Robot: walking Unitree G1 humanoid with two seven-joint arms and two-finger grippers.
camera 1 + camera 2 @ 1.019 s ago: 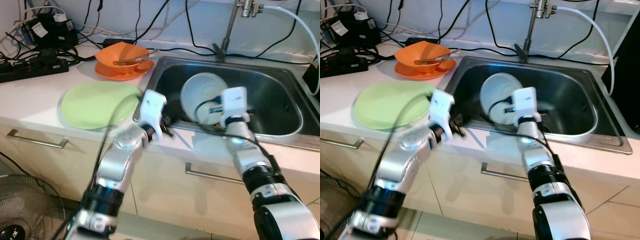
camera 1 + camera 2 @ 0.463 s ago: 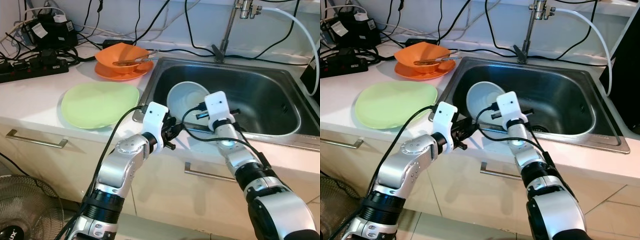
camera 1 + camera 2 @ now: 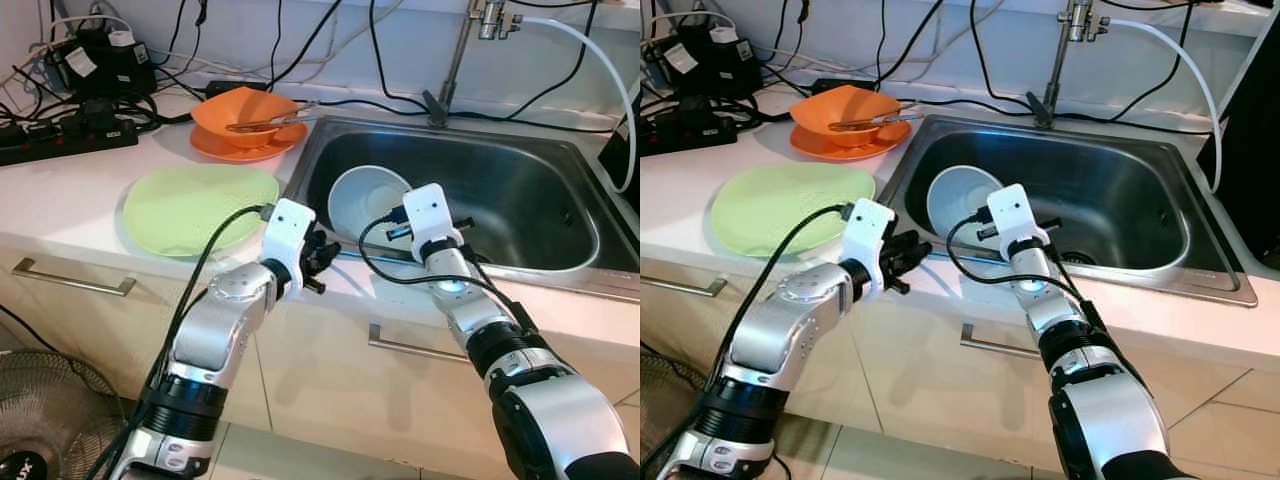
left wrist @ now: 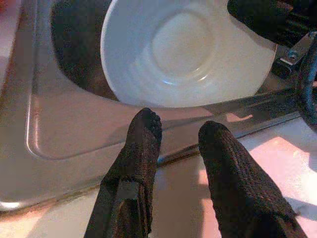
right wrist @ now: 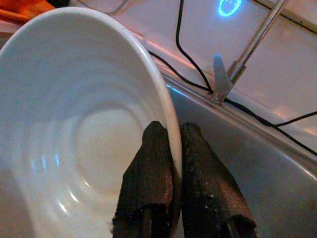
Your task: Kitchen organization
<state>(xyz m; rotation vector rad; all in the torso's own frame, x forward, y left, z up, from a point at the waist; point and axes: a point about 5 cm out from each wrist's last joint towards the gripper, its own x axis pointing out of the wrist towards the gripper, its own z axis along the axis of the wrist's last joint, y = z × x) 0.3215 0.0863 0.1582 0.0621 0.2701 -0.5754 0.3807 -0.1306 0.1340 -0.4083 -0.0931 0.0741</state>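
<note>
bowl [image 3: 365,200] in sink [image 3: 540,200], plate [image 3: 195,208] left

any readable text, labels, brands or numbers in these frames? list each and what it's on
No text can be read.
White label on the black adapter at the counter's back left: print too small and blurred.
White marking on the fan hub at the floor: cut off and blurred.
White bowl, green plate, orange bowl, sink: no markings visible.
</note>
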